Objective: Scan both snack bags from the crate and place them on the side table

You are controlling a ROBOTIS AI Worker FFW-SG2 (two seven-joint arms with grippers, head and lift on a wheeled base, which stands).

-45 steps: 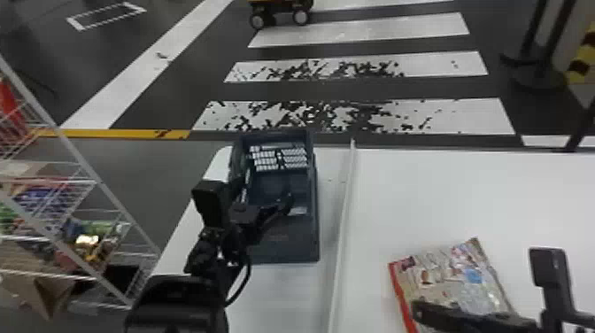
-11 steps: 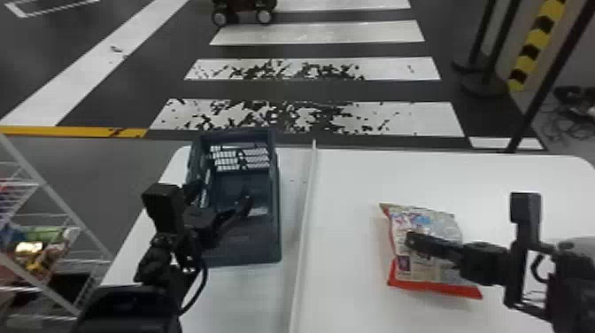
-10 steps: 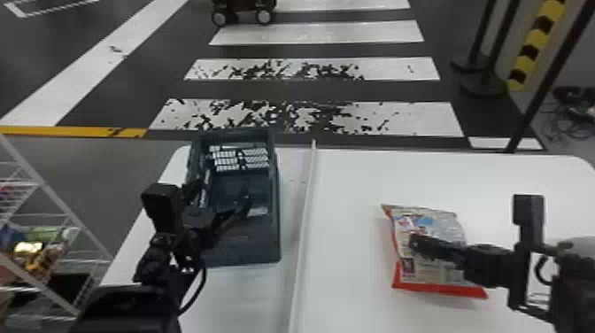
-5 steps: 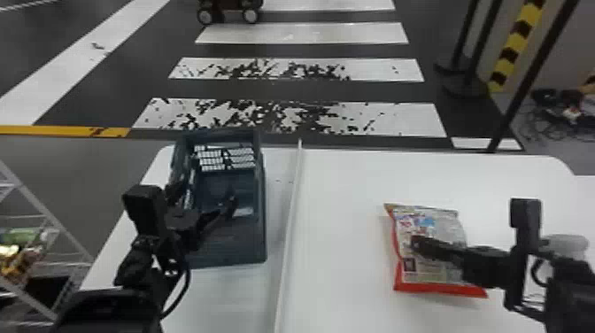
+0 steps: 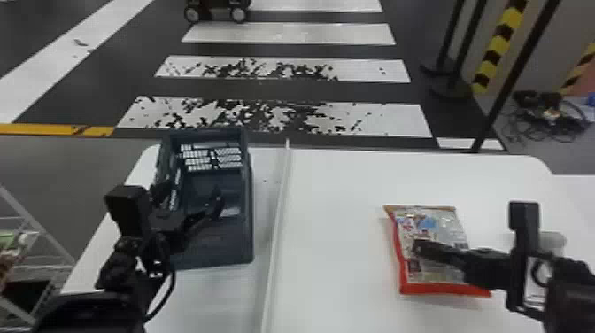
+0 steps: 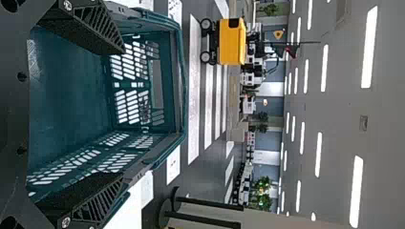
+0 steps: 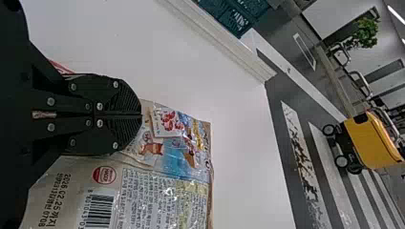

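My right gripper point(image 5: 417, 247) is over the table's right part, shut on the snack bag point(image 5: 442, 221), whose red edge faces the near side. In the right wrist view the right gripper point(image 7: 141, 115) has its two fingers together at the snack bag point(image 7: 176, 157), whose printed back with a barcode shows. My left gripper point(image 5: 191, 192) is at the dark crate point(image 5: 228, 248) on the table's left part. Seen from its own wrist, the left gripper point(image 6: 123, 113) is open, fingers wide apart with nothing between them, in front of the crate's inner wall point(image 6: 165, 86).
A low white divider point(image 5: 275, 230) runs along the white table point(image 5: 345, 186) between crate and bag. Another white surface point(image 5: 575, 190) adjoins at the right. A pale rounded object point(image 5: 555, 241) stands behind the right gripper. A wire rack point(image 5: 40, 252) is at the left.
The head view has swung right, so crate, divider and left gripper sit farther left in it. The right gripper and bag have shifted right together, away from the divider.
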